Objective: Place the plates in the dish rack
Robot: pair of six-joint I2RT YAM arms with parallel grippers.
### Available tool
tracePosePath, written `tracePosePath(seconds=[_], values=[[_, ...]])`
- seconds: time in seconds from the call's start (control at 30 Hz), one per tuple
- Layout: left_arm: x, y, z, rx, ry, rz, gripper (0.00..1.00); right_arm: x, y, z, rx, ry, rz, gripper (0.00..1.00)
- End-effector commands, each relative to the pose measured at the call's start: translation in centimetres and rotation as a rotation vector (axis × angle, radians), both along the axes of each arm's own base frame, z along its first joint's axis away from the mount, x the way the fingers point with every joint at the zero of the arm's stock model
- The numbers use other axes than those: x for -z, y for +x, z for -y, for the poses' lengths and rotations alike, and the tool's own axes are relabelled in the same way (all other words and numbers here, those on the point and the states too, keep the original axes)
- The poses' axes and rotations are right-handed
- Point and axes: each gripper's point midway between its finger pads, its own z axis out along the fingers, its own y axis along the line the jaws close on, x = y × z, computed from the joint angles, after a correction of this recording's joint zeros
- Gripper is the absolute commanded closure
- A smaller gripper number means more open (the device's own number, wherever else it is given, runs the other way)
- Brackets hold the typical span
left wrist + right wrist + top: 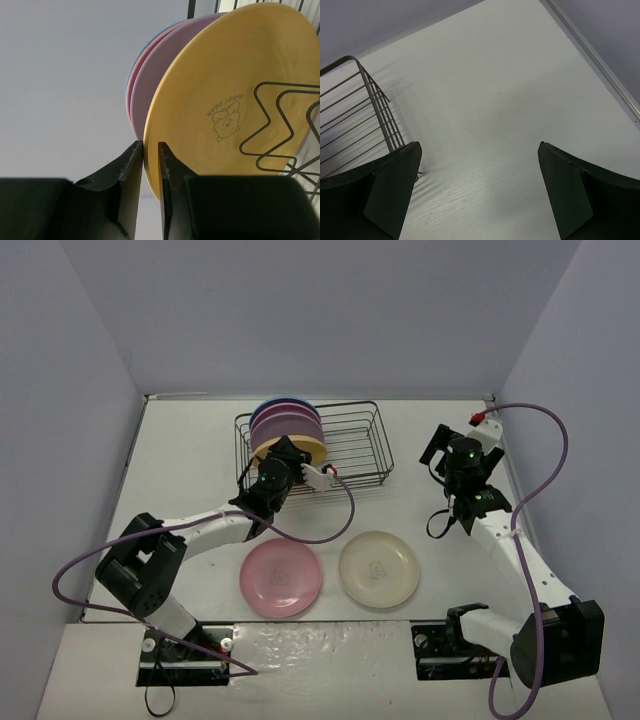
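Note:
The black wire dish rack [362, 443] stands at the back of the table. Several plates stand on edge in its left end: blue [272, 405] at the back, then pink and purple [288, 424], and a yellow-orange plate [312, 448] in front. My left gripper [291, 457] is opening to let go of the yellow-orange plate [225, 75]; its rim sits between the two fingers in the left wrist view, where the gripper [149, 144] shows a narrow slot. A pink plate [281, 577] and a cream plate [379, 568] lie flat on the table. My right gripper [462, 440] hangs open and empty [480, 145] right of the rack.
Zigzag divider wires [280, 107] cross in front of the yellow-orange plate. The rack's right end wall [375, 105] is just left of my right gripper. Grey walls enclose the table on three sides, and the table's raised edge strip [600, 65] runs along the right.

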Motion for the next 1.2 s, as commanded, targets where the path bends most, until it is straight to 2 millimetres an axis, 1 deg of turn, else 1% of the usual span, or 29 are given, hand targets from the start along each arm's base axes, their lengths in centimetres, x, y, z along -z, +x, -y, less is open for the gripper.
tracePosePath(seconds=[0.0,0.03,0.07,0.1,0.13,0.2,0.27,0.37,0.47,0.53,0.6,0.63,0.7,0.77,0.8,0.83,0.87,0.93,1.0,1.07,1.13,1.17], values=[[-4.3,1.0,0.9,0.006,-0.105,0.08,0.81,-1.8,1.0,0.0,0.006,0.013,0.07,0.0],[-4.3,1.1,0.9,0.002,-0.108,0.081,0.74,-1.9,0.9,0.0,0.006,0.014,0.07,0.0],[-4.4,1.1,0.9,-0.002,-0.115,0.08,0.61,-2.0,0.9,0.0,0.006,0.016,0.071,0.0],[-4.4,1.2,0.8,-0.006,-0.12,0.078,0.52,-2.0,0.8,0.0,0.006,0.017,0.071,0.0],[-4.5,1.2,0.7,-0.011,-0.125,0.076,0.47,-2.0,0.7,0.0,0.005,0.017,0.07,0.0],[-4.9,1.1,0.6,-0.018,-0.14,0.078,0.38,-2.0,0.5,0.0,0.0,0.021,0.064,0.0],[-6.1,0.9,0.5,-0.02,-0.177,0.083,0.26,-2.0,0.3,-0.3,-0.012,0.026,0.058,0.0],[-8.5,0.0,0.3,-0.005,-0.263,0.074,0.21,-2.0,-0.3,-0.4,-0.024,0.038,0.045,0.0],[-11.2,-1.6,0.4,0.053,-0.357,0.035,0.19,-1.9,-1.2,-0.5,-0.024,0.055,0.026,0.0],[-13.2,-3.1,0.6,0.104,-0.425,0.003,0.19,-1.8,-2.0,-0.5,-0.025,0.067,0.007,0.0],[-15.6,-5.0,0.2,0.154,-0.499,0.001,0.18,-1.9,-2.7,-0.8,-0.045,0.074,-0.01,0.0],[-16.3,-5.8,0.2,0.177,-0.541,-0.006,0.18,-2.1,-3.1,-0.9,-0.052,0.08,-0.012,0.0],[-18.6,-7.7,0.1,0.255,-0.605,-0.002,0.16,-1.7,-4.1,-1.0,-0.05,0.102,-0.045,0.0],[-19.8,-9.0,0.0,0.295,-0.669,-0.035,0.15,-0.7,-5.6,-1.5,-0.062,0.142,-0.095,0.0],[-20.9,-9.3,-0.4,0.296,-0.71,-0.036,0.15,-0.2,-6.2,-2.0,-0.08,0.171,-0.117,0.0],[-22.2,-9.5,-1.0,0.29,-0.76,-0.029,0.12,0.4,-6.9,-2.5,-0.1,0.199,-0.139,0.0],[-24.0,-9.4,-1.9,0.27,-0.832,-0.022,0.07,1.3,-7.5,-3.0,-0.113,0.223,-0.166,0.0],[-26.0,-8.3,-4.4,0.193,-1.015,-0.041,0.03,3.2,-8.9,-4.2,-0.168,0.268,-0.227,0.0],[-27.2,-7.1,-7.2,0.123,-1.199,-0.062,0.03,5.3,-10.3,-4.7,-0.19,0.291,-0.295,0.0],[-27.1,-6.4,-9.5,0.05,-1.35,-0.076,0.03,7.4,-11.5,-5.0,-0.187,0.314,-0.362,0.0],[-24.9,-5.3,-12.9,-0.083,-1.594,-0.096,0.03,9.2,-12.3,-5.7,-0.207,0.344,-0.421,0.0],[-23.7,-5.1,-14.0,-0.136,-1.66,-0.106,0.03,9.8,-12.6,-5.9,-0.216,0.355,-0.442,0.0]])
